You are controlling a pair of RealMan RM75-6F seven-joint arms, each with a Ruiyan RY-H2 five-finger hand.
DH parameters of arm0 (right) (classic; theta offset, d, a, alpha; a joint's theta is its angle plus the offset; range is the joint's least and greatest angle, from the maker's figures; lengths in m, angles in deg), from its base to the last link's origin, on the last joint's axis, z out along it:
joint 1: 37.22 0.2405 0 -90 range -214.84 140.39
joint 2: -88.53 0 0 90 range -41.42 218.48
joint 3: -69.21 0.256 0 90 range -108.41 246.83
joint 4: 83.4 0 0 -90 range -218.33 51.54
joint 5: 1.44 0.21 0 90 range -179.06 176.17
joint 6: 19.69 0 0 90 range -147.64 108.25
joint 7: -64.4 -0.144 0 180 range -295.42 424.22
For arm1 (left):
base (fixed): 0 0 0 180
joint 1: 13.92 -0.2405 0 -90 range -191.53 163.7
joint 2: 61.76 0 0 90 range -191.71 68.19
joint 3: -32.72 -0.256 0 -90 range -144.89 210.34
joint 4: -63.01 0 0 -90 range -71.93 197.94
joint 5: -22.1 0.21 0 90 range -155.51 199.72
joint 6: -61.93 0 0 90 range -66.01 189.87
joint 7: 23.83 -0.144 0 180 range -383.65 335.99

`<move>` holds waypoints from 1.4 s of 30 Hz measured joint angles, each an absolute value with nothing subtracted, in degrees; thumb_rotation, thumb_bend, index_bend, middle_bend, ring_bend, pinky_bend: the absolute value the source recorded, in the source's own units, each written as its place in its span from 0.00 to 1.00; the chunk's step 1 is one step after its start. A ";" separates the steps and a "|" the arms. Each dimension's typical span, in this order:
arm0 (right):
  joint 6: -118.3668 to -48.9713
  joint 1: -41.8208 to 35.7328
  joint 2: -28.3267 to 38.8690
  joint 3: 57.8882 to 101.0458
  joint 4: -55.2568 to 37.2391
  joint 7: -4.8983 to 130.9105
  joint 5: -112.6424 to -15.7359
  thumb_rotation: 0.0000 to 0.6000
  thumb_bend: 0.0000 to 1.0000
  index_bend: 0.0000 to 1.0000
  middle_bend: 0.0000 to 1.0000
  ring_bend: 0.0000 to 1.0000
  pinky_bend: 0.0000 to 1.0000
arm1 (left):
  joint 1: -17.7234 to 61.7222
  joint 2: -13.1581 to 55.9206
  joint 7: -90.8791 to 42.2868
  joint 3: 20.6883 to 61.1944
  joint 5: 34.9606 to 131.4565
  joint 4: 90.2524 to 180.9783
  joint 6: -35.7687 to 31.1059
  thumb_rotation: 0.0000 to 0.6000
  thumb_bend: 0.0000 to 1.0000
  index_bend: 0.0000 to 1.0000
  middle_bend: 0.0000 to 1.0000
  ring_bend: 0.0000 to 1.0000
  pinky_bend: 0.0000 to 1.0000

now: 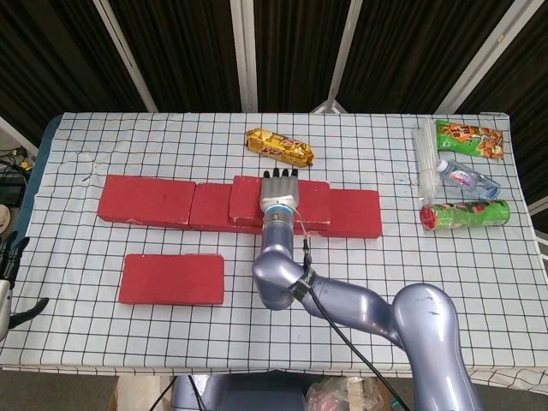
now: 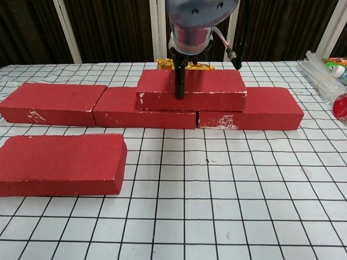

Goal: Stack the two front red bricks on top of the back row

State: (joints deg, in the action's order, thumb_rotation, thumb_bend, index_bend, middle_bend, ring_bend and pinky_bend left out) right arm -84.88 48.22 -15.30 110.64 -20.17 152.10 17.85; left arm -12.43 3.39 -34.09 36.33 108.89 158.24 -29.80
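Observation:
The back row has three red bricks: left (image 1: 145, 201), middle (image 1: 210, 208) and right (image 1: 358, 213). A further red brick (image 2: 211, 89) lies on top of it, across the seam of the middle and right bricks. My right hand (image 1: 279, 190) is letting go of this top brick; in the chest view its thumb (image 2: 179, 84) runs down the front face. The other front red brick (image 1: 171, 278) lies flat near the table's front left. My left hand (image 1: 8, 278) hangs off the table's left edge, fingers apart, holding nothing.
A yellow snack packet (image 1: 280, 147) lies just behind the back row. At the right edge are a green snack bag (image 1: 469, 139), a water bottle (image 1: 467, 178), a clear plastic bundle (image 1: 426, 158) and a green can (image 1: 465, 213).

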 measured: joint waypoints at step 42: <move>-79.08 -6.32 29.34 99.29 30.25 99.31 -39.86 1.00 0.22 0.00 0.00 0.00 0.00 | -10.78 1.02 -34.20 31.83 117.34 161.28 -26.42 1.00 0.00 0.00 0.00 0.00 0.00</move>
